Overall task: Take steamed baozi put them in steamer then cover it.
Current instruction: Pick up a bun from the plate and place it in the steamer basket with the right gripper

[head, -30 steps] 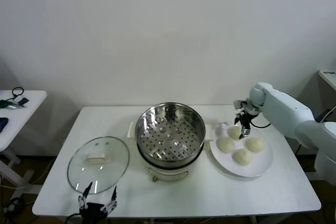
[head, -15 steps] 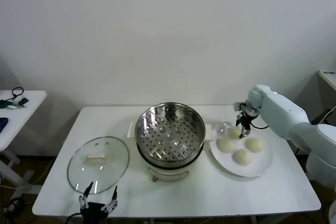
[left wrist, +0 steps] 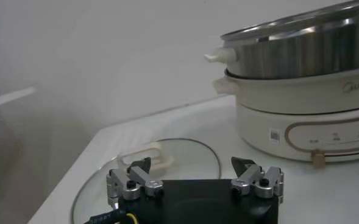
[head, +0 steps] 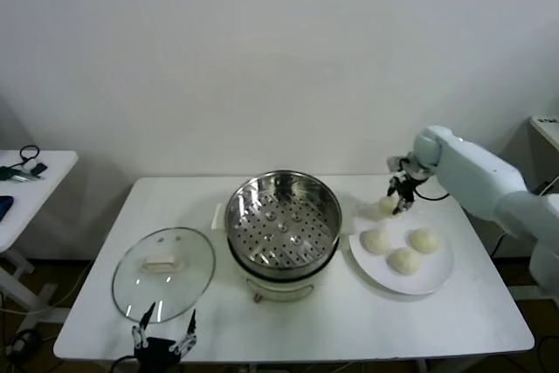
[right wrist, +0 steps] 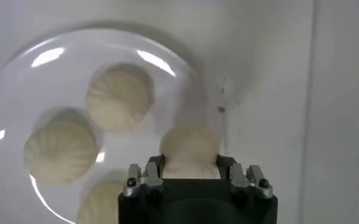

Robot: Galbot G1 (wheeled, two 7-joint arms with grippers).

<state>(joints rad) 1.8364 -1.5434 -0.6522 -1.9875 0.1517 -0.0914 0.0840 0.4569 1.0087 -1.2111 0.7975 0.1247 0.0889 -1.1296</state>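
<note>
The right end effector [right wrist: 190, 165] grips one baozi [right wrist: 189, 151], seemingly lifted above the plate [head: 425, 281] at the steamer's [head: 282, 224] three o'clock; the left end effector [left wrist: 194, 178] waits open beside the cover [head: 163, 272].

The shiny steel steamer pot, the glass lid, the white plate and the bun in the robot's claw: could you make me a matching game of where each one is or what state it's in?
Things:
1. round shiny stainless-steel steamer
2. round transparent glass lid
3. flat white plate
4. pale cream-white bun in the right gripper

States:
A. holds three buns
B. lifted off the plate, gripped
C. uncovered, perforated tray bare
D. lying flat on the table, near the idle left gripper

Pairs: 1-C, 2-D, 3-A, 4-B
</note>
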